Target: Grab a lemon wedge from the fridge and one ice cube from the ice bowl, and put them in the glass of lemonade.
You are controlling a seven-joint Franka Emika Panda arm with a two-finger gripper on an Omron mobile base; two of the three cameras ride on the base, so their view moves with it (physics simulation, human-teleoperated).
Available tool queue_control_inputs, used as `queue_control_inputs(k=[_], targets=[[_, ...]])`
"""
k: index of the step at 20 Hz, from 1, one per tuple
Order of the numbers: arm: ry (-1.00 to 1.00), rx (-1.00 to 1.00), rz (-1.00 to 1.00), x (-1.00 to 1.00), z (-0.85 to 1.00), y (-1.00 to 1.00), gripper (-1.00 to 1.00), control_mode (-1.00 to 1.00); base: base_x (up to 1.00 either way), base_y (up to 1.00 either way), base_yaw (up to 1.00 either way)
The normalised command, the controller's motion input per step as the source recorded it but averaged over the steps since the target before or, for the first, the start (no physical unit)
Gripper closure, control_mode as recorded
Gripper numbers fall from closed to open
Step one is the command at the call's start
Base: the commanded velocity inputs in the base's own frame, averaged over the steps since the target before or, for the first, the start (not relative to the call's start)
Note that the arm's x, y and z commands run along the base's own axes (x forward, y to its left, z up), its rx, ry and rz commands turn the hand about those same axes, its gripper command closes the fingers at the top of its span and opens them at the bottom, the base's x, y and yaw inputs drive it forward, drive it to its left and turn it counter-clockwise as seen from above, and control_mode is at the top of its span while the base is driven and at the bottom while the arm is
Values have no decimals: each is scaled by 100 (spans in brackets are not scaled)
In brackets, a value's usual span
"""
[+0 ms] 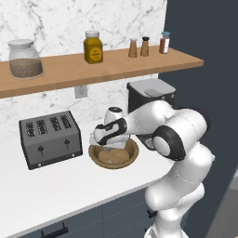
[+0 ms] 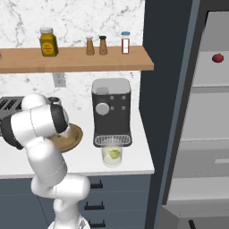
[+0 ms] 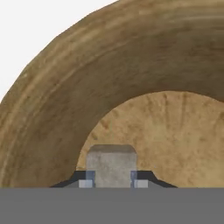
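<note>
The hand (image 3: 112, 183) is down inside the ice bowl (image 3: 65, 100), its fingertips (image 3: 86, 183) flanking a pale grey ice cube (image 3: 111, 164) lying straight ahead between them. They look closed against its sides, though the low angle leaves that uncertain. The glass of lemonade (image 2: 112, 155) waits on the surface (image 1: 56, 186) before the coffee machine (image 2: 112, 112), off to the arm's right.

Two jars (image 1: 25, 58) (image 1: 93, 46), three shakers (image 1: 133, 48) (image 1: 145, 46) (image 1: 164, 42) (all shelved), one toaster (image 1: 50, 138).

Brown wooden ice bowl (image 1: 114, 157) left of coffee machine (image 2: 111, 112), grey ice cube (image 3: 111, 165) inside; glass of lemonade (image 2: 112, 155) in front, lemon wedge (image 2: 115, 154) inside.
</note>
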Motion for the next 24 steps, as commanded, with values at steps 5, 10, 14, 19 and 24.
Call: queue_control_inputs(k=[5,10,14,19,24], targets=[[-4,0,0,-66,72,-8,100,-100,0,0,0],[-13,0,-3,-63,81,-50,100,-100,0,0,0],[-16,0,-1,-69,74,-85,100,-100,0,0,0],[-9,0,-4,-58,74,-94,100,-100,0,0,0],[-2,0,-5,-46,72,-96,100,-100,0,0,0]])
